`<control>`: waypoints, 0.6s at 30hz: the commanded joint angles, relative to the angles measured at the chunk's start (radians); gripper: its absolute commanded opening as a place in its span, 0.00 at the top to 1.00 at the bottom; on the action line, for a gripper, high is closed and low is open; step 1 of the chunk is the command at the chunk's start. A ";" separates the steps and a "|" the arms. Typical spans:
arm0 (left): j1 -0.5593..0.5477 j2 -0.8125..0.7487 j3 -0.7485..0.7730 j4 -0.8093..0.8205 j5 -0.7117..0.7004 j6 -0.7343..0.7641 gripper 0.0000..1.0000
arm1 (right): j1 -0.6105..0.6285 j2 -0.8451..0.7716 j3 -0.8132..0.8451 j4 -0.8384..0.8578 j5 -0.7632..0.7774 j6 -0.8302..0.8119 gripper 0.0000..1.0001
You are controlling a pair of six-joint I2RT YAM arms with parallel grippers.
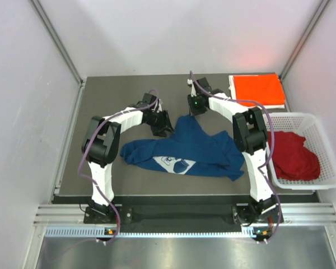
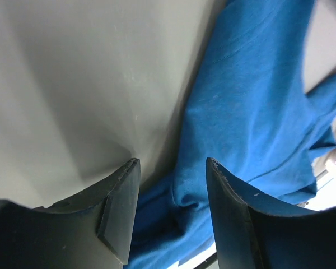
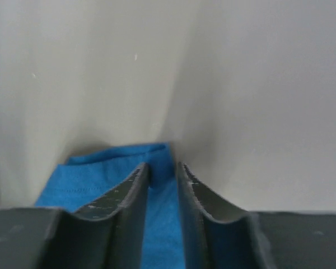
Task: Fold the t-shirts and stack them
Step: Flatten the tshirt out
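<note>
Right fingers are pinched on the navy shirt's top edge, mid-frame on the counter; left fingers are spread beside it, presumably so it can be straightened.

Both arms arch inward from the near edge of the table toward its far middle. The left gripper points down, jaws apart. The right gripper has its jaws nearly together, pinching the navy t-shirt.

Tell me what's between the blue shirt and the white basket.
The right arm stands between the blue shirt and the basket; the top view shows it.
</note>
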 commanded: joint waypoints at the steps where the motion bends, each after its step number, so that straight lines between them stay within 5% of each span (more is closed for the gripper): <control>1: -0.024 0.006 0.022 0.043 -0.017 -0.025 0.45 | -0.014 0.017 0.059 0.057 -0.004 -0.018 0.75; 7: -0.026 -0.048 -0.070 0.082 -0.037 -0.060 0.46 | -0.020 0.005 0.067 0.060 -0.013 0.027 1.00; 18: -0.054 -0.226 -0.214 0.092 -0.040 -0.112 0.50 | 0.023 -0.394 -0.089 -0.218 0.355 0.076 1.00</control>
